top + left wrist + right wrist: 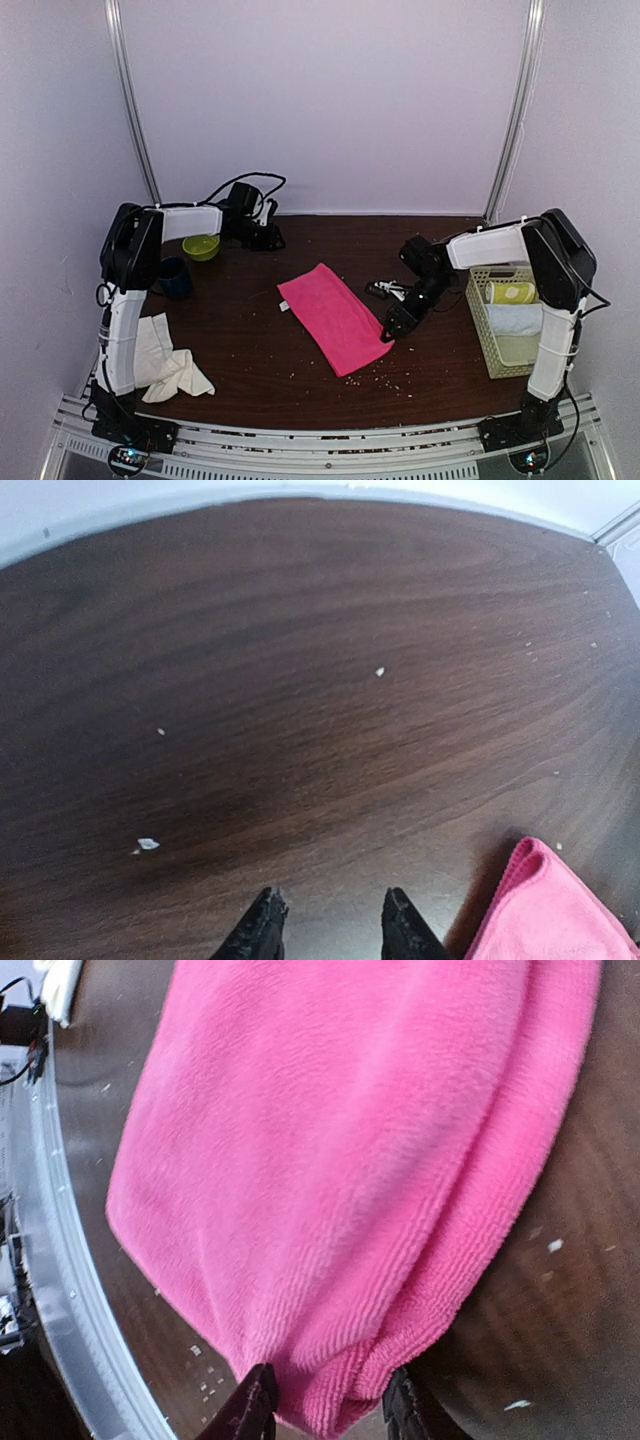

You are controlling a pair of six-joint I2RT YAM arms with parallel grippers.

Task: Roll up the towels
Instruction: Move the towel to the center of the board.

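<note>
A bright pink towel (335, 318) lies as a long folded strip slanting across the middle of the table. My right gripper (392, 328) is at its near right end. In the right wrist view the pink towel (350, 1160) fills the frame and its end bunches up between the two fingertips of my right gripper (325, 1395), which touch it on both sides. A crumpled cream towel (165, 360) lies at the near left by the left arm's base. My left gripper (262, 238) hovers at the back, open over bare wood, nothing between its fingers (262, 925). One pink towel corner (555, 910) shows to their right.
A cream basket (480, 300) at the right holds a yellow-green roll (512, 293) and a white roll (515, 318). A green bowl (201, 247) and a dark cup (175, 277) stand at the back left. Crumbs lie near the towel.
</note>
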